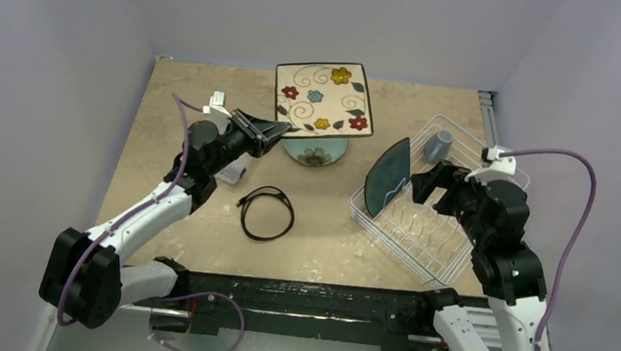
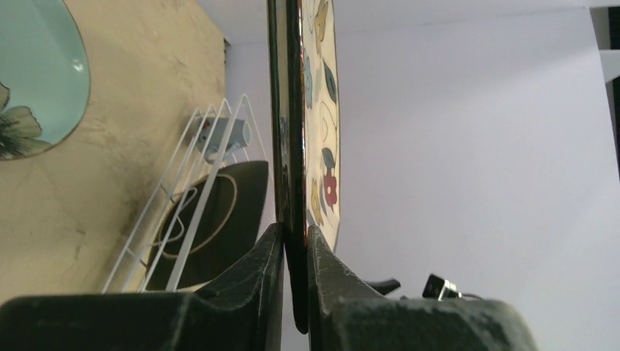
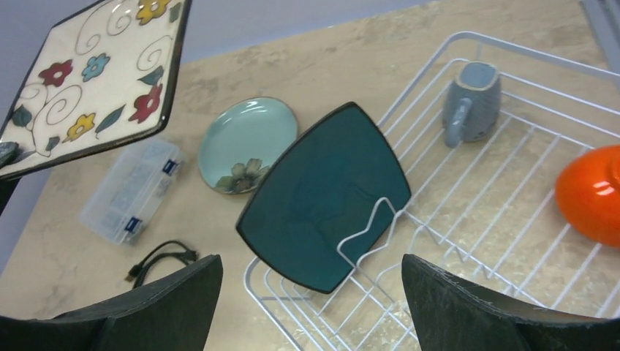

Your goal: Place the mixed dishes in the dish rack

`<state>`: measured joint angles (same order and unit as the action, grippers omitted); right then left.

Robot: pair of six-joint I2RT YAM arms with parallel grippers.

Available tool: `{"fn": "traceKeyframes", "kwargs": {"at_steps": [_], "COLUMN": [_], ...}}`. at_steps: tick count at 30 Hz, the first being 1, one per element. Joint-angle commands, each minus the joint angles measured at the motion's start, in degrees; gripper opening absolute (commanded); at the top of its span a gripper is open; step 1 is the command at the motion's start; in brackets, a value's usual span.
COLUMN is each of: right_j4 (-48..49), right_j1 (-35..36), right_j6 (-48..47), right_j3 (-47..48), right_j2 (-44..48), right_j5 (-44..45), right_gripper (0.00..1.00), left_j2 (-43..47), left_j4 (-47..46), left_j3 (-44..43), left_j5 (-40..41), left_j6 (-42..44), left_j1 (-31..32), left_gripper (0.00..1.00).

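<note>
Left gripper pinches square patterned plate by left rim | right gripper wide, empty | plate likely stiff, slick, breakable

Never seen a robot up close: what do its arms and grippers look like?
The left arm and right arm have white links and black joints, each trailing a purple cable. The left gripper and right gripper are black, two wedge-shaped fingers each.

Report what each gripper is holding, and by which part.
The left gripper pinches the square patterned plate by its dark rim, near a corner. The right gripper is open and holds nothing.
</note>
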<state>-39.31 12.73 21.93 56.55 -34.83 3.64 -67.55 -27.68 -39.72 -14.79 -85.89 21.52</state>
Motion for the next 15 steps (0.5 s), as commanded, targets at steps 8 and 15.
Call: {"fn": "traceKeyframes", "kwargs": {"at_steps": [8,15], "right_j4": [6.9,7.4], "right_j1": [0.1,3.9], "right_j6": [-8.1,-11.1], "right_j3": [6.5,13.3], "right_j2": [-8.4,-9.2], "right_j5": [-22.7,-24.3], "right_gripper": [0.99,0.99], "left_j2": [17.1,23.5], "left_j4": [-3.8,9.1], "left_j3": [-2.8,-3.9], "left_j5": [-10.7,-9.2], "left_j6": [-3.2,-2.6], "left_j1": [-1.2,-1.6], "left_gripper": [0.0,0.0]}}
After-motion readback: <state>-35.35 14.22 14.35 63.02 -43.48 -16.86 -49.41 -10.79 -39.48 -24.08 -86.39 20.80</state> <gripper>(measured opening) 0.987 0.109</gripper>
